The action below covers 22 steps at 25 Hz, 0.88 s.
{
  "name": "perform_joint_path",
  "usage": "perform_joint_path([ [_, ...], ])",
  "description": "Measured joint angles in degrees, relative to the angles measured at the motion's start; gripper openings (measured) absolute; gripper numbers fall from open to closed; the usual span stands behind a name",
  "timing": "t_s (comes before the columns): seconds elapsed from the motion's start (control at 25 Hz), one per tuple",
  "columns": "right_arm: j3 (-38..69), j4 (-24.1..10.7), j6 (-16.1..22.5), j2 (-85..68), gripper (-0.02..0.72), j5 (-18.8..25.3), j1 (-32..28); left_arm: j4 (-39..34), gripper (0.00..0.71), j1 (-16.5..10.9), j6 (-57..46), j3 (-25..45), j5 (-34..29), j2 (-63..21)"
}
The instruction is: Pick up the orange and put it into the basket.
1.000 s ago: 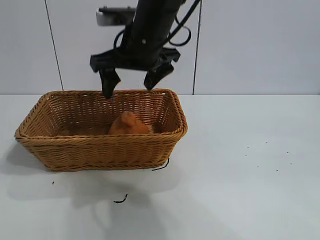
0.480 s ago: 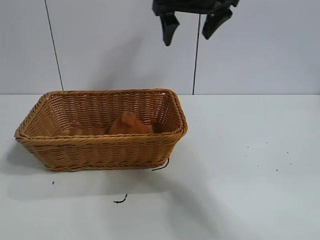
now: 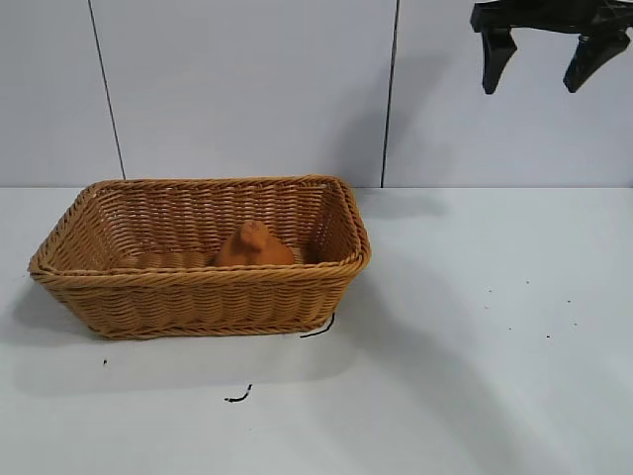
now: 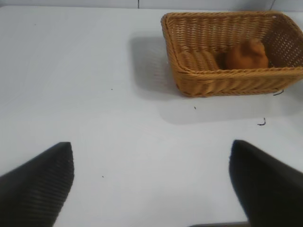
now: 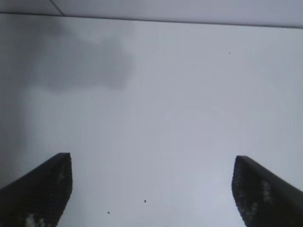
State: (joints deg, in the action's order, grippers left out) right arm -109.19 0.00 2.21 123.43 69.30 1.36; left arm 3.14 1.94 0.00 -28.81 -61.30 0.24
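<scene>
Orange (image 3: 253, 245) inside basket (image 3: 203, 280), frame centre-left. Right gripper (image 3: 539, 54) upper right, wide open, empty. Left gripper (image 4: 151, 182) open, empty.

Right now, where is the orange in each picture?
Exterior view: the orange sits inside the basket, toward its right half.
Left wrist view: the orange lies in the basket, far off near the upper right corner.
Right wrist view: not in it; only bare table.
Shared landmark: the basket.
</scene>
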Motion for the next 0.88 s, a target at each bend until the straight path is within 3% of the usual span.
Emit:
perform_joint_path([
  [0.2, 12.3, 2.6, -1.5, -5.0, 0.655, 0.1, 0.0, 0.0, 0.639, 0.0, 0.0, 0.0, 0.0, 0.0],
  [0.28, 22.7, 3.9, -2.7, -10.4, 0.655, 0.1, 0.0, 0.0, 0.639, 0.0, 0.0, 0.0, 0.0, 0.0],
  [0.88, 59.9, 4.3, -3.4, -50.6, 0.655, -1.1, 0.0, 0.0, 0.639, 0.0, 0.0, 0.0, 0.0, 0.0],
])
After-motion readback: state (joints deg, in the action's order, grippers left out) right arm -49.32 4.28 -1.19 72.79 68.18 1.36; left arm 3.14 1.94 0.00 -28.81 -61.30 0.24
